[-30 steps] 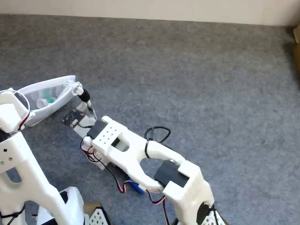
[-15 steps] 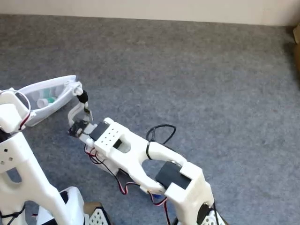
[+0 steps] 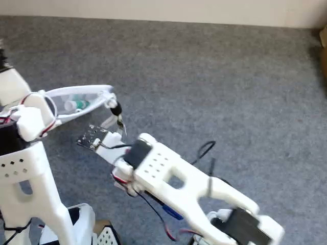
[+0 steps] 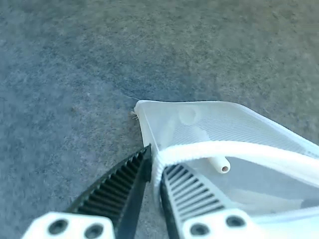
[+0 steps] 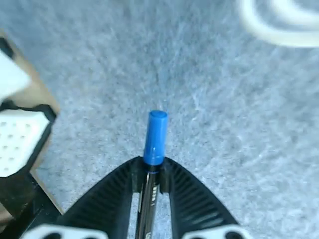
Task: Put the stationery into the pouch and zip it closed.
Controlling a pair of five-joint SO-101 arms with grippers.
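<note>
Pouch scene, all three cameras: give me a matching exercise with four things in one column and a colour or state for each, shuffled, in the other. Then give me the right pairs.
Things
1. pen
2. pouch
3. left claw
4. carpet

States
A. plain grey, under everything
B. translucent white, with small items inside
C. blue-capped, gripped in the right claw
D. shut on the pouch's rim

Pairs: 1-C, 2-B, 3-D, 4-A
</note>
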